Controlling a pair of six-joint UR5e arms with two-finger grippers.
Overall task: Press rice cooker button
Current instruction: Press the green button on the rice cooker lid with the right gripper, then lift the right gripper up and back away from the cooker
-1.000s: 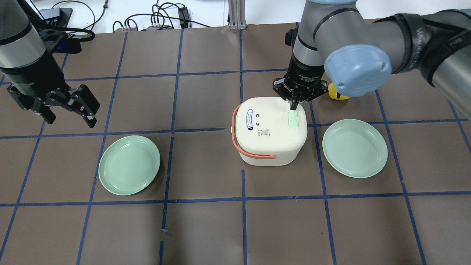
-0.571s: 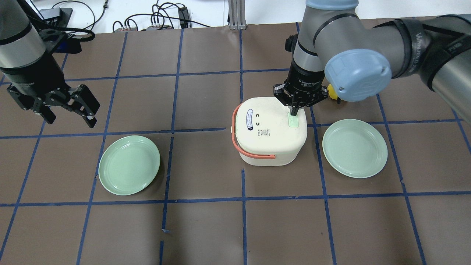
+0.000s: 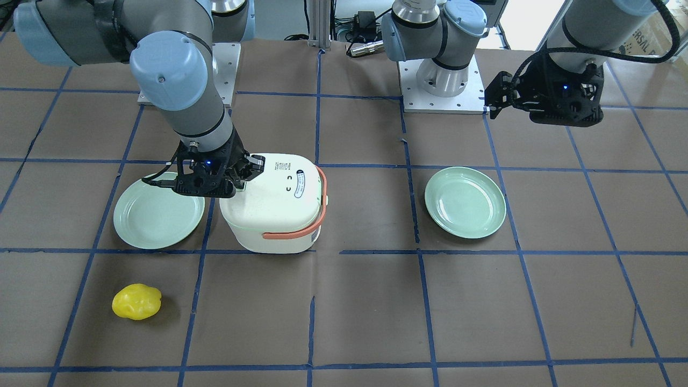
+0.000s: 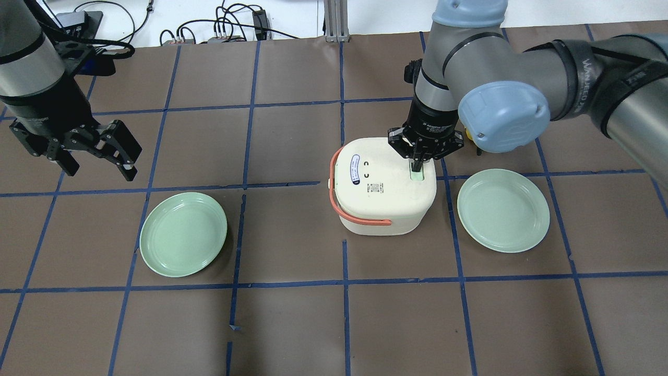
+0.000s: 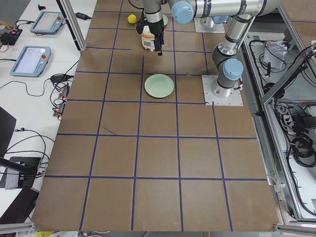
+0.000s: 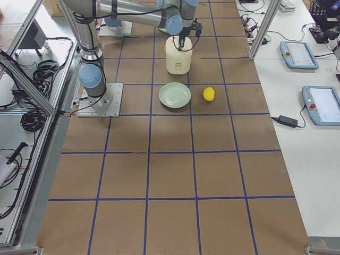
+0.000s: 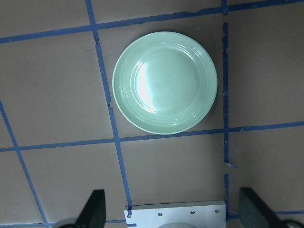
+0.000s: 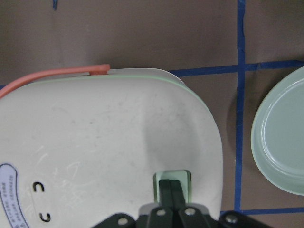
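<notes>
Pressing is judged in hand: right hand point(image 4: 416, 167), pressed together, is set on cooker point(image 4: 383, 190) button point(image 4: 420, 176); a further downward push is needed.

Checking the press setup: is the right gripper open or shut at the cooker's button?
Shut: the right gripper has its jaws together, tips over the green button.

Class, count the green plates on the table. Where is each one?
2. The left plate lies well to the robot's left of the rice cooker; the right plate lies close beside it on the robot's right. None seems hidden.
</notes>
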